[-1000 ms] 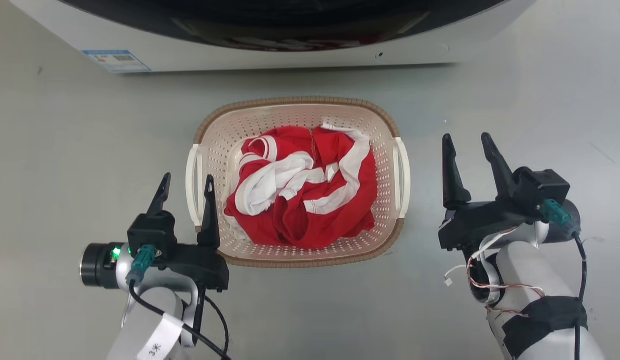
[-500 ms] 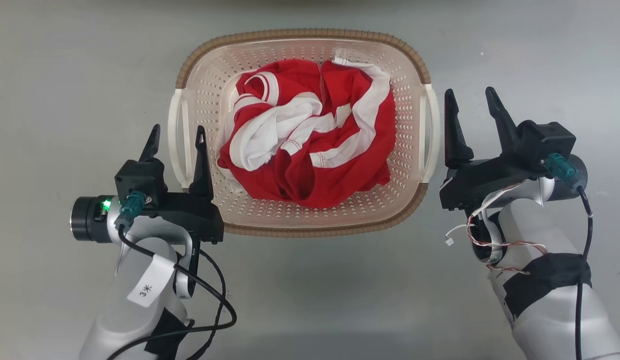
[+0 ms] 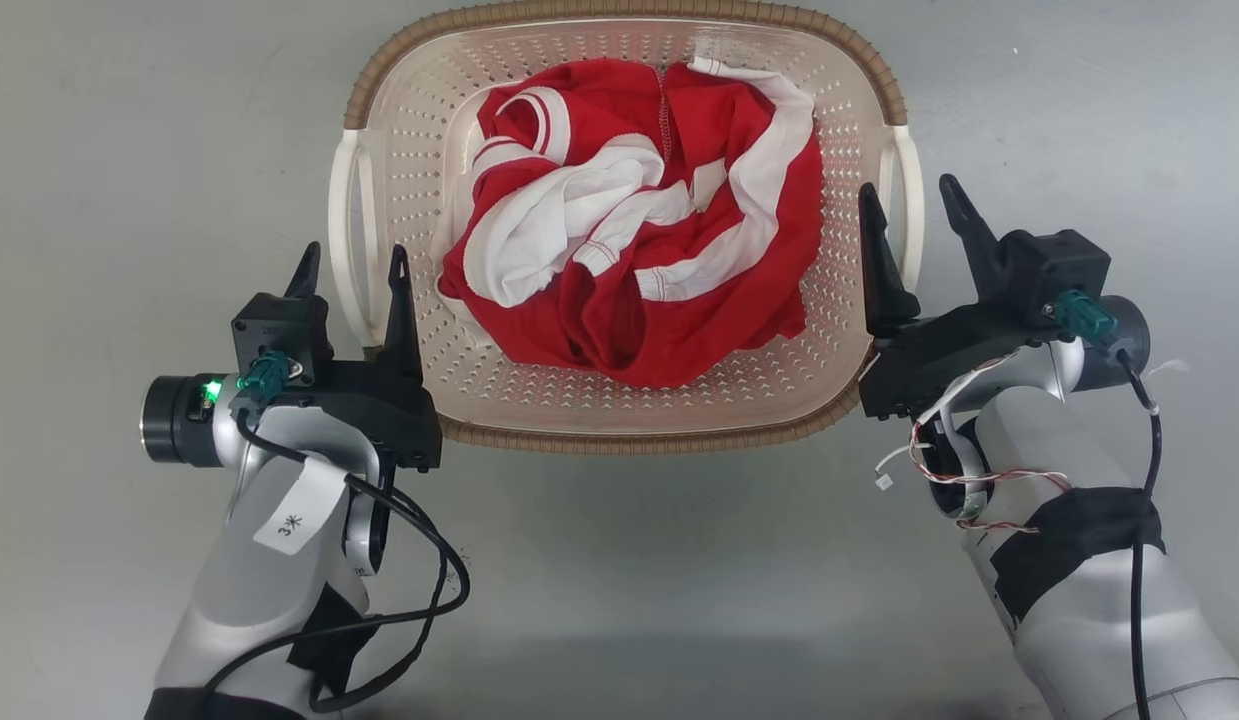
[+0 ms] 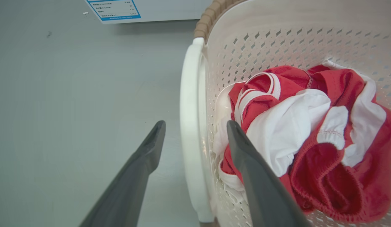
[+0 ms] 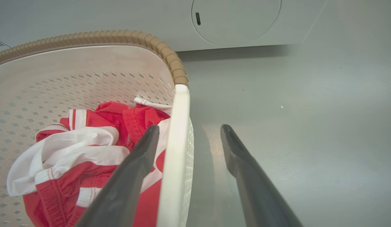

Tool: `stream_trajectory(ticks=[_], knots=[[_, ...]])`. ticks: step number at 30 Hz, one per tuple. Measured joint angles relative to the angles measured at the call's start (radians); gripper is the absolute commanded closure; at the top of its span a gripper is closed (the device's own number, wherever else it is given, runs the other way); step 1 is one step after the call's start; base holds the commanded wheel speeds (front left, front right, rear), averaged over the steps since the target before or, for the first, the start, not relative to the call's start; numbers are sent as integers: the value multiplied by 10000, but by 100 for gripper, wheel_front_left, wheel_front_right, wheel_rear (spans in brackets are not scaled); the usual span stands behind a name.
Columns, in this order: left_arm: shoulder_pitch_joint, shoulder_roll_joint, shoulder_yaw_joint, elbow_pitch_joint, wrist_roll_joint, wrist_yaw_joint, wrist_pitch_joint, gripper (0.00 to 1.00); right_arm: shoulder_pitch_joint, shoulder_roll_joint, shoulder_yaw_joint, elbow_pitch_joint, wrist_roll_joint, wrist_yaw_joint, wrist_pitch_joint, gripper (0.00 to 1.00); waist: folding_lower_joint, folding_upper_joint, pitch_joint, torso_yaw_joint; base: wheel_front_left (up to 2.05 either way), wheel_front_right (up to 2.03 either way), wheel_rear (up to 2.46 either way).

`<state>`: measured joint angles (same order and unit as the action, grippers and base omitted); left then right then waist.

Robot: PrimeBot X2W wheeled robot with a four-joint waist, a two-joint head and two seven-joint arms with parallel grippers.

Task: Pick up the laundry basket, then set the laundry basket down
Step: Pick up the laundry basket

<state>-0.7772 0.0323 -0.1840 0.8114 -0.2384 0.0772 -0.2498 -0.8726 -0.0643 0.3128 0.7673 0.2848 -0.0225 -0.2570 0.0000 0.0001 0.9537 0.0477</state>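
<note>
A white appliance (image 5: 245, 25) (blue-labelled) stands on grey floor (image 3: 129, 150) beyond a crumpled red-and-white garment (image 3: 629, 330).

Right gripper (image 3: 906, 186) came in from well clear of the laundry basket (image 3: 409, 150) and straddled its right handle (image 3: 915, 235), one of its fingers (image 3: 879, 275) inside the rim; head camera dipped too, so the whole view shifted.

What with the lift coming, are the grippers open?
Left gripper: open, astride the left handle of the laundry basket.
Right gripper: open, astride its right handle.
</note>
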Motion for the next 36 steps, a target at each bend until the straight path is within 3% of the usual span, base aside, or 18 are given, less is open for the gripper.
stream_trajectory(ticks=[16, 36], knots=[[-933, -29, -307, 1260, -15, -249, 0, 0, -645, -15, 982, 1022, 863, -389, 0, 0, -1, 0, 197, 148, 0, 0, 0], [-1469, -44, -1252, 1914, -1055, -142, 0, 0, -1478, -23, 1914, 2144, 1421, -489, 107, 0, 0, 0, 350, 106, 0, 0, 0]])
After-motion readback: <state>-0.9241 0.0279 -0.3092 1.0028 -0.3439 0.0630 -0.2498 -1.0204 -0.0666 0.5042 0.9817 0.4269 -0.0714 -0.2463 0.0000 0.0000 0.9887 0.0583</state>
